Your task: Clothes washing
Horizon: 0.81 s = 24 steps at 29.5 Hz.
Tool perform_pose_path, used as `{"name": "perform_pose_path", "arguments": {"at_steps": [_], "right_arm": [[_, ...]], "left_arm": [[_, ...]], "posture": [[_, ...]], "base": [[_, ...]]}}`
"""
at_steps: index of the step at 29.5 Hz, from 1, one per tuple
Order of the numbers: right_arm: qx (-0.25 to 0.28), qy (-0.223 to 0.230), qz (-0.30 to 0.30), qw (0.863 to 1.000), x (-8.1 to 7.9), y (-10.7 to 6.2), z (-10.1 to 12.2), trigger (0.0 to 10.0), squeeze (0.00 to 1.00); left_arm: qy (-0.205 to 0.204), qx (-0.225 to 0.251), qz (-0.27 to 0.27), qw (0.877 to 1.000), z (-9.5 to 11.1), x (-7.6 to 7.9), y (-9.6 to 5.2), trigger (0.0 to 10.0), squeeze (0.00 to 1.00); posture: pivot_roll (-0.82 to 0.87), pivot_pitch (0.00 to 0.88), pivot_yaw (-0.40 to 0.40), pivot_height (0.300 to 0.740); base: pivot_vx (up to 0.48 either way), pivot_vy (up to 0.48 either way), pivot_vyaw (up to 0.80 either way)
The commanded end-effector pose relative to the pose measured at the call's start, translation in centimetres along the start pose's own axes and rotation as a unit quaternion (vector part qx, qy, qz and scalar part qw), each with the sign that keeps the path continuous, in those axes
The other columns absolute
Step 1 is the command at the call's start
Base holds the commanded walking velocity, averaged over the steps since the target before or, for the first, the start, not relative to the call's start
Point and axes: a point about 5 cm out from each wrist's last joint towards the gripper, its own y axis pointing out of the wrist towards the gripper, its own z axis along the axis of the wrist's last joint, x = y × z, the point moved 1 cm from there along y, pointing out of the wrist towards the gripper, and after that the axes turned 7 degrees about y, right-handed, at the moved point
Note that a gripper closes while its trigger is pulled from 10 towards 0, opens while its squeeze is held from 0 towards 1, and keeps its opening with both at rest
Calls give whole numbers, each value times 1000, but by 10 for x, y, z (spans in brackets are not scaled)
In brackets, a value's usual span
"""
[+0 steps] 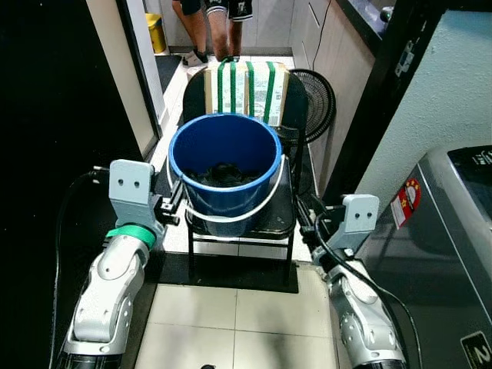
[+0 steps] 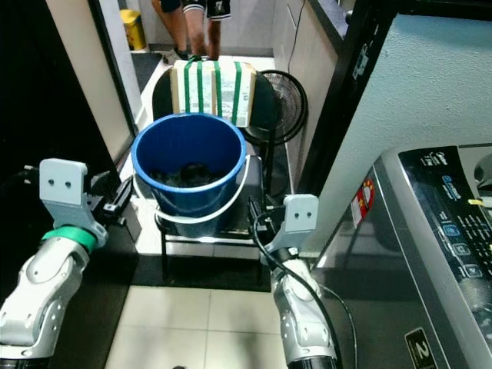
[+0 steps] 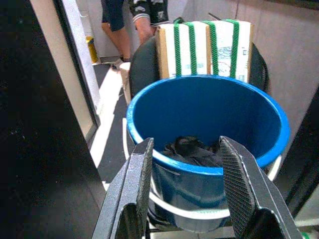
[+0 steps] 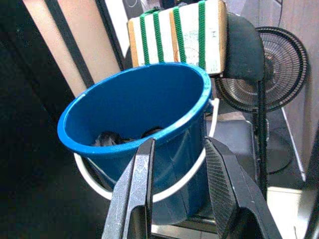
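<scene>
Jaws parted on left gripper [image 3: 187, 189], right gripper [image 4: 177, 184], flanking blue bucket [image 1: 224, 165], holding nothing.

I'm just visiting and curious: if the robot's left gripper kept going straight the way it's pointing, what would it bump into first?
Most likely the blue bucket. The open left gripper points over its near rim, with dark clothes inside. How much gap remains is hard to judge.

A home laundry corner: washer [image 2: 438, 231], tiled floor [image 1: 231, 315], bucket [image 1: 224, 165] of clothes [image 1: 223, 175] on a chair [image 1: 284, 215], fan [image 1: 315, 104].
</scene>
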Motion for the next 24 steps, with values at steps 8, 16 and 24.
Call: {"name": "perform_pose_path", "arguments": {"at_steps": [8, 16, 24], "right_arm": [[-10, -5, 0, 1000, 2, -1, -4, 10000, 0], [-8, -10, 0, 1000, 3, -1, -3, 10000, 0], [-9, -20, 3, 1000, 4, -3, -3, 10000, 0]], "left_arm": [[-20, -2, 8, 1000, -1, -1, -2, 10000, 0], [-21, -2, 4, 1000, -1, 1, -2, 10000, 0], [-20, -2, -2, 1000, -2, 3, -2, 10000, 0]], "posture": [[95, 25, 67, 740], [89, 29, 66, 740], [85, 30, 68, 740]], "base": [[472, 0, 0], [480, 0, 0], [480, 0, 0]]}}
